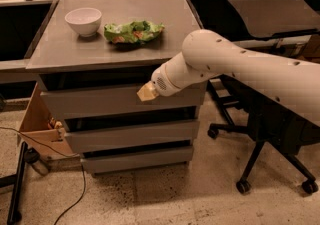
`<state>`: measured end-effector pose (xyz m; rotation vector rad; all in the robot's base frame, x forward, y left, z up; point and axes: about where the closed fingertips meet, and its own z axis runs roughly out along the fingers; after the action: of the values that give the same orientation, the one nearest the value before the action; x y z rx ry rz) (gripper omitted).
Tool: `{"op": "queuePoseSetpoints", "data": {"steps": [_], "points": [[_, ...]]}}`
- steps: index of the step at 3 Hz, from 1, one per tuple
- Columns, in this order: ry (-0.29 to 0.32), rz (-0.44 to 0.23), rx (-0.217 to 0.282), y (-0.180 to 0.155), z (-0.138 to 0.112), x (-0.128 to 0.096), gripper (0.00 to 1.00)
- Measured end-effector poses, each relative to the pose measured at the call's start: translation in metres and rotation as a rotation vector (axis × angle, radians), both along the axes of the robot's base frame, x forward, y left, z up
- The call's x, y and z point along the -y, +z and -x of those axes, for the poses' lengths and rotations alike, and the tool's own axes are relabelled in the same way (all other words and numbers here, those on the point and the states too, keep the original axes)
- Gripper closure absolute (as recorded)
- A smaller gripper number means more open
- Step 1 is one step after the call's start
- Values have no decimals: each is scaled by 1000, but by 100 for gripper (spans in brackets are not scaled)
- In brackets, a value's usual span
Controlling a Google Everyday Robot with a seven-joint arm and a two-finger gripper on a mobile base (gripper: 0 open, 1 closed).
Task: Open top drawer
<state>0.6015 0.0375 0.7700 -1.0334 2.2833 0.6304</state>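
The top drawer (95,100) is the widest, tallest grey flat front of three, just under the cabinet's top, and it looks closed. My gripper (145,92) is a tan tip at the end of the white arm. It sits at the upper right part of the top drawer's front, close to its top edge. The two narrower drawer fronts lie below it.
A white bowl (83,20) and a green chip bag (133,31) rest on the grey cabinet top (55,54). A cardboard box (37,124) stands at the cabinet's left. A black office chair (270,134) stands at the right. A cable (75,194) lies on the floor.
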Motion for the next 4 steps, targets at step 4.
{"op": "queuePoseSetpoints", "data": {"steps": [4], "points": [[-224, -232, 48, -8, -90, -45, 100]]}}
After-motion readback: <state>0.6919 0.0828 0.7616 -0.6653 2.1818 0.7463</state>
